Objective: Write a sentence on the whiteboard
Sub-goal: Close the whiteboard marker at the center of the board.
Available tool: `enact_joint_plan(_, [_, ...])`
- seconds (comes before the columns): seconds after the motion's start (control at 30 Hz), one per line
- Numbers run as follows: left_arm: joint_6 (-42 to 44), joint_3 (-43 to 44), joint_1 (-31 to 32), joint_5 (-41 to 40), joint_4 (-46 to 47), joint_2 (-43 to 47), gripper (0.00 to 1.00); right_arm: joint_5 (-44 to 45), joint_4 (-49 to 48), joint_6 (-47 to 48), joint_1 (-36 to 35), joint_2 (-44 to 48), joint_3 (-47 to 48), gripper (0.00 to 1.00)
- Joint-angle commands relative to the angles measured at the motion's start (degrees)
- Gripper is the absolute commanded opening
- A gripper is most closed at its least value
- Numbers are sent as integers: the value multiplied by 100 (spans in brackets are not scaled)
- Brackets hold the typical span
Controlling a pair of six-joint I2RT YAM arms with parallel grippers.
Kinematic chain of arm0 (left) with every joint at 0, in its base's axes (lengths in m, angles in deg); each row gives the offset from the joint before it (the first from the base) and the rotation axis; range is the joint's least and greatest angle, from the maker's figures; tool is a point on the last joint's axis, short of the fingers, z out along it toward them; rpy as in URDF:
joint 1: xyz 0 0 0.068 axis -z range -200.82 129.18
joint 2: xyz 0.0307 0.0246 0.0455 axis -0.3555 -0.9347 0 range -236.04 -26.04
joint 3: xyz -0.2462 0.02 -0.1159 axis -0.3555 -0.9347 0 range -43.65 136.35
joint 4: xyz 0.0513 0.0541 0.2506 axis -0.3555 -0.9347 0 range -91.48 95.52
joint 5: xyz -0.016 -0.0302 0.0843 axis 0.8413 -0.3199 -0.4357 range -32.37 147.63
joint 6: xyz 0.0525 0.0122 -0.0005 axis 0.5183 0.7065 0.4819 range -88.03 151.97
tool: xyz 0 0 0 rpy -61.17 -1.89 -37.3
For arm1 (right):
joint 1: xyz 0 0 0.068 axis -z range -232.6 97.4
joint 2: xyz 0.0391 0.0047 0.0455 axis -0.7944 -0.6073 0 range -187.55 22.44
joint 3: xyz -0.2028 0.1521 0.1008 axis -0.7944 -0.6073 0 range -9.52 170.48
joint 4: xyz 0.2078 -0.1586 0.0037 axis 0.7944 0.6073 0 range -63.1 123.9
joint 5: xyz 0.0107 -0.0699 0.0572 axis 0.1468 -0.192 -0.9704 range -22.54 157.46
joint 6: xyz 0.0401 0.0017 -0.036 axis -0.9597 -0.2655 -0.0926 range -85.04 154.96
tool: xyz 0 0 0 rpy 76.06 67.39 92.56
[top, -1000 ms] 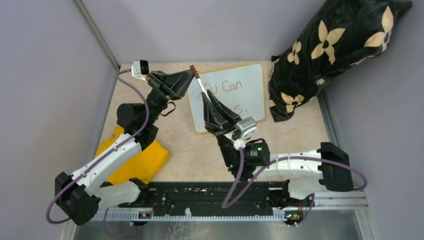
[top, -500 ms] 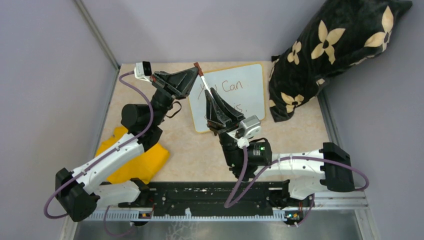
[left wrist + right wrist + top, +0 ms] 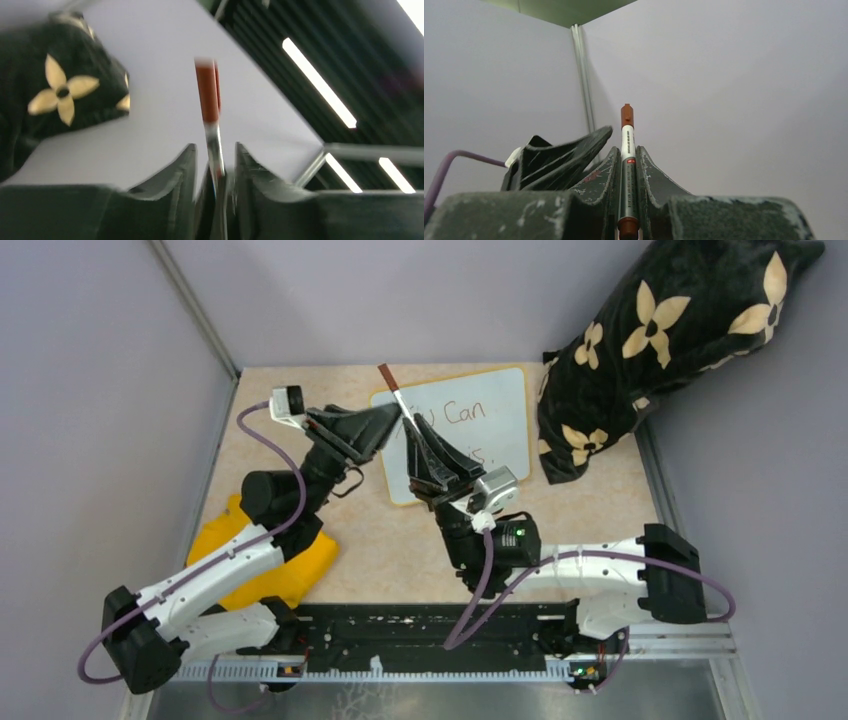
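Shows the whiteboard flat on the desk, far centre, with the sentence partly hidden behind the arms: "Can" readable, the rest cut off. Pinches a marker tight in the right end effector, brown cap pointing far and left over the board's left edge. Brackets the marker's shaft with the left end effector, fingers slightly spread, a gap either side. Has a yellow cloth near left and a black flowered pillow far right, just beside the board.
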Motion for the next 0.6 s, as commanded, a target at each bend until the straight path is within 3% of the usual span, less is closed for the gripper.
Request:
enact_joint_plan(0.0, [509,-157,378,1054,-586,142,49,-229,-229,-109,253,294,215,0])
enact_joint_plan(0.17, [739,-160,374,835,-750,357,85,-265,-33,-314,242,469,115,0])
enact_joint_plan(0.23, [882,-199,374,697,-785,476,92,-274,100,-452,244,585,42,0])
enact_joint_plan(0.43, [2004,41,350,114,-1418,874,96,-737,1361,-1492,240,1326,-251,0])
enact_joint_plan(0.57, [2713,514,343,229,-1708,895,98,-1094,2112,-2154,245,1800,-360,0])
